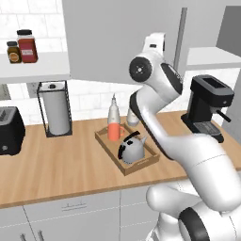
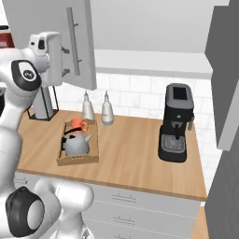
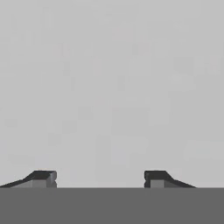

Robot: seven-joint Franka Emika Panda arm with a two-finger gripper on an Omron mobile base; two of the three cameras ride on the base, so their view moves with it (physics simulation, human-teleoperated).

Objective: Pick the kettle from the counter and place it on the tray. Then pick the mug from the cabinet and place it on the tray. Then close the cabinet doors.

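kettle (image 1: pixel 132 148), mug (image 1: pixel 114 131) on tray (image 1: pixel 109 148) (tool (image 3: pixel 100 177) apart)

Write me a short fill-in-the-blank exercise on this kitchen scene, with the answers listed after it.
1. The kettle and the orange mug both sit on the ____.
2. The tray rests on the wooden ____.
3. Against the wall behind the tray stand ____ slim white bottles.
4. In the hand view, the gripper faces a plain grey surface with its fingertips set ____.

Answers: tray; counter; two; apart
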